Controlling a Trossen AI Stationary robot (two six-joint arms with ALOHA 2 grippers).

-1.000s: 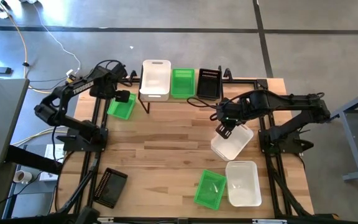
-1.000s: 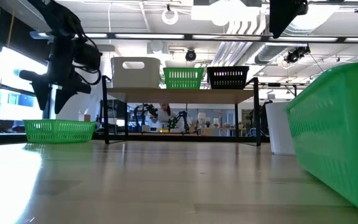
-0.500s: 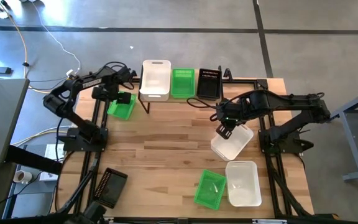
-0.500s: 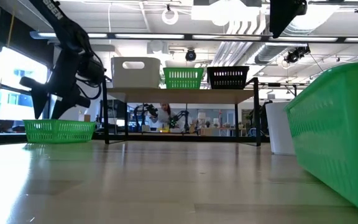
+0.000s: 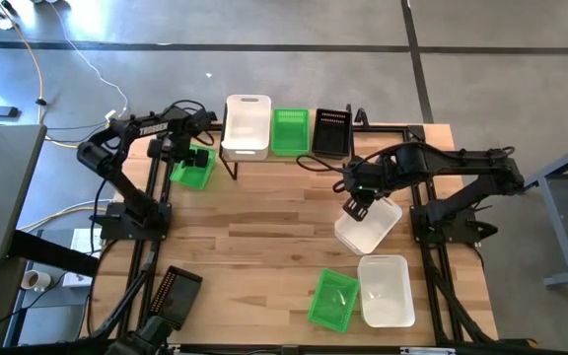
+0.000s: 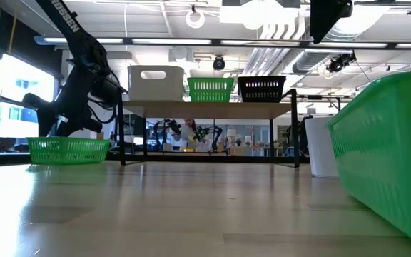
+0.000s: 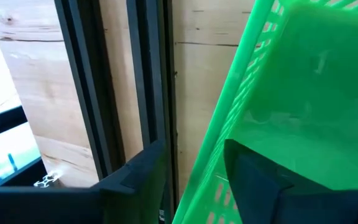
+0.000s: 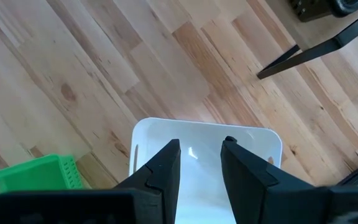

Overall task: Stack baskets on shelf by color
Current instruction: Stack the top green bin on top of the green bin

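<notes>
Seen from above, the shelf (image 5: 286,156) sits at the top centre of the frame, carrying three baskets in a row: a white basket (image 5: 247,124) on the left, a green basket (image 5: 290,131) in the middle and a black basket (image 5: 330,131) on the right. The low view shows the same three standing side by side on the plank.

The left gripper (image 5: 187,158) is at the upper left of the overhead frame, down at a second green basket (image 5: 194,170) that lies on the table just left of the shelf. In the left wrist view its fingers (image 7: 253,174) straddle that basket's side wall — one finger inside, one outside — with a gap still showing on either side of the plastic, so the jaws are partly open and not pressed onto it.

The right gripper (image 5: 354,206) hangs right of centre over a tilted white basket (image 5: 368,226). The right wrist view shows its fingers (image 8: 163,168) held a little apart above the basket's near rim; whether they pinch that rim cannot be told.

In the lower right of the overhead frame a third white basket (image 5: 385,290) and a third green basket (image 5: 332,300) lie touching side by side. At the lower left edge a black basket (image 5: 173,295) lies alone — well apart from the rest.
</notes>
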